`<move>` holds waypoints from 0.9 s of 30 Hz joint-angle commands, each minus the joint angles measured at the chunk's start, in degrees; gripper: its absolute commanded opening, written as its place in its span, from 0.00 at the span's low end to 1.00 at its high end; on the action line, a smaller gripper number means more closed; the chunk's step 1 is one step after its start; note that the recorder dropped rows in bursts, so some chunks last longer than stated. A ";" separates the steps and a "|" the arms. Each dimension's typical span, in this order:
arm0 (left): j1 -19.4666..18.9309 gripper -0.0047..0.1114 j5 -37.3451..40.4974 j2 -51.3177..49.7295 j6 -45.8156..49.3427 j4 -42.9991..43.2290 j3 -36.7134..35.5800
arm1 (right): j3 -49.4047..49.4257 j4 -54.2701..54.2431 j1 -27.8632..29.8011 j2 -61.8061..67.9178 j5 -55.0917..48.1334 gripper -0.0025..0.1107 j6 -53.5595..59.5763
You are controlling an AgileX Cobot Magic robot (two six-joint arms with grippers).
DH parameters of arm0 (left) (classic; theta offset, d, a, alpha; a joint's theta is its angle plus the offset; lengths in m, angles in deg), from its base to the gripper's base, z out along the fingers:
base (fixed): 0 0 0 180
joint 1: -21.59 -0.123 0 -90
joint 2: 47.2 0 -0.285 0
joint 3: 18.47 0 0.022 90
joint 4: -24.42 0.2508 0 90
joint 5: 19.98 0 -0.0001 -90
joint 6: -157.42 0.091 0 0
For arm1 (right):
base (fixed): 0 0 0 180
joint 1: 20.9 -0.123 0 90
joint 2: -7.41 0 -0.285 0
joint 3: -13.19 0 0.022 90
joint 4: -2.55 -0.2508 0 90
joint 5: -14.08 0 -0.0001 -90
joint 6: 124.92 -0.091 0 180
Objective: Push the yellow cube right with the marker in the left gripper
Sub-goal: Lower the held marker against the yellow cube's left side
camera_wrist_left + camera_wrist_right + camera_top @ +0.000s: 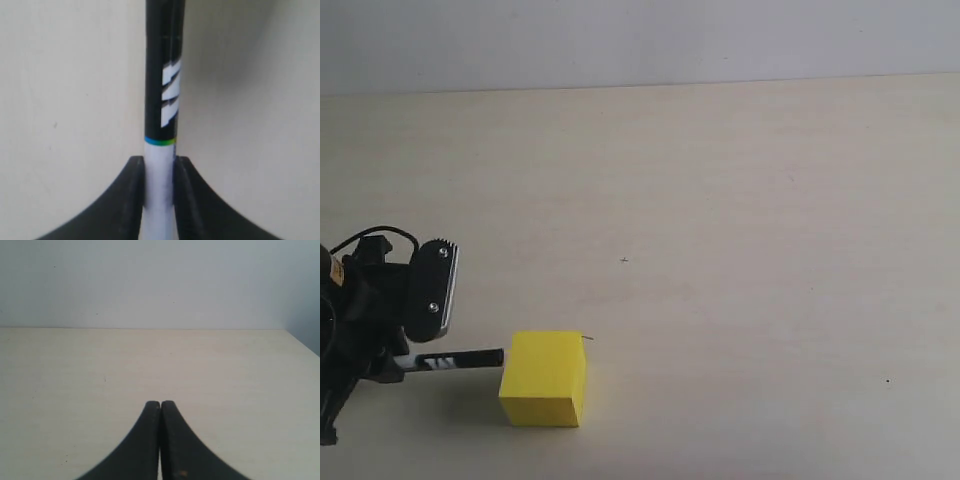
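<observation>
While the cube (545,378) sits just ahead of the marker (460,358) tip, touching or barely off (can't tell), the left gripper (159,162) is clamped on the white barrel with the black cap poking forward. Risk: the tip looks off-centre on the cube's face, so a push may spin or tip the block instead of sliding it, and the smooth round barrel may slip back between the flat jaws. Cube matte, sharp-edged; cap glossy; table (740,200) pale, smooth; right gripper (160,407) closed on nothing.
</observation>
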 commanded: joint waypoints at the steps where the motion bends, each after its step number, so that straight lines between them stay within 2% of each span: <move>1: -1.00 0.04 6.36 -0.01 -4.58 8.89 0.09 | 0.24 -0.21 0.38 -0.29 0.26 0.02 0.51; 5: -1.00 0.04 7.46 -0.01 -6.98 11.47 0.09 | 0.24 -0.32 0.38 -0.29 0.26 0.02 0.51; 8: 0.23 0.04 5.55 -0.01 -6.98 8.45 0.09 | 0.24 -0.32 0.38 -0.29 0.26 0.02 0.51; 12: 6.27 0.04 1.17 -0.01 -6.98 4.62 1.14 | 0.24 -0.32 0.38 -0.29 0.26 0.02 0.51; 14: 10.20 0.04 2.08 -0.25 -7.23 4.49 2.78 | 0.24 -0.32 0.38 -0.29 0.26 0.02 0.51; 16: 12.28 0.04 3.50 -0.25 -7.89 4.73 4.31 | 0.24 -0.32 0.38 -0.29 0.26 0.02 0.51; 20: 10.92 0.04 8.83 -0.25 -13.35 7.92 5.99 | 0.24 -0.32 0.38 -0.29 0.26 0.02 0.51; 27: 9.16 0.04 17.88 -0.25 -13.10 9.92 6.10 | 0.24 -0.32 0.38 -0.29 0.26 0.02 0.51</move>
